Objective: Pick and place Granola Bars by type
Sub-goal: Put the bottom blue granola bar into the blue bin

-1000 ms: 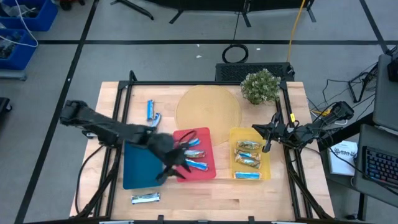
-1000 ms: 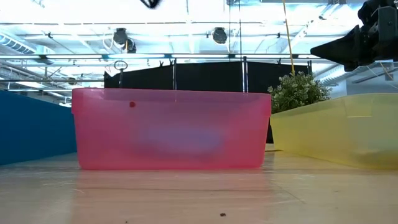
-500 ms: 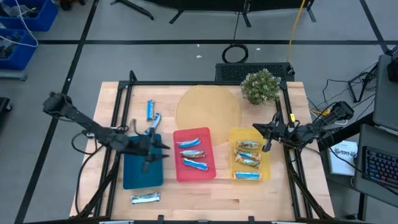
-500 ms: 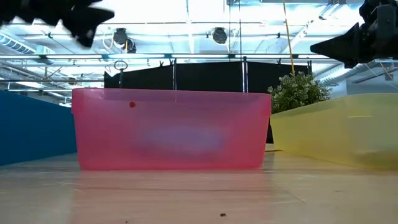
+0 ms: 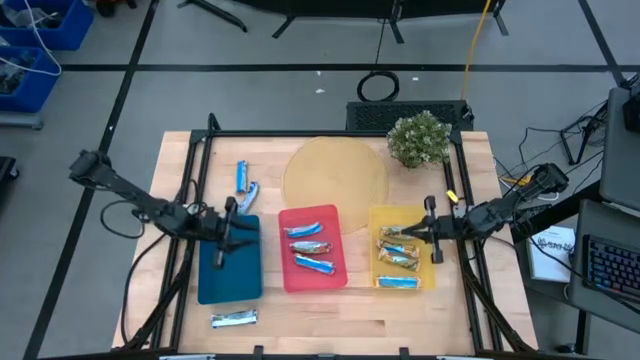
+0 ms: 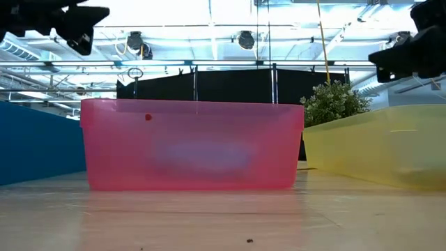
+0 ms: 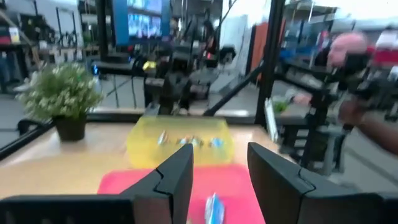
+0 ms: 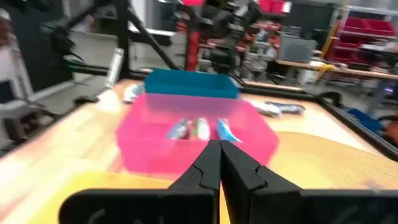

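The red tray [image 5: 335, 215] holds three bars [image 5: 308, 246], silver-blue, brown-gold and bright blue. The yellow tray [image 5: 432, 275] holds three brown-gold bars [image 5: 398, 247] and a blue bar [image 5: 398, 282]. A blue bar [image 5: 241, 176] and a silver bar [image 5: 251, 192] lie on the table beyond the blue tray [image 5: 228, 280]. A silver-blue bar [image 5: 234, 318] lies near the table's front edge. My left gripper [image 5: 245, 232] is open and empty above the blue tray's far end; its fingertips [image 7: 217, 177] point toward the red tray. My right gripper [image 5: 412, 233] is shut and empty above the yellow tray.
A round tan disc [image 5: 335, 172] lies at the back middle, and a potted plant [image 5: 418, 139] stands at the back right. A black frame [image 5: 200, 160] runs around the table. The wrist views show people in the room beyond the table.
My left gripper has gone from above the red tray toward the table's left edge and now stands over the blue tray. My right gripper has gone a little toward the table's near edge, out over the yellow tray. No bar has moved.
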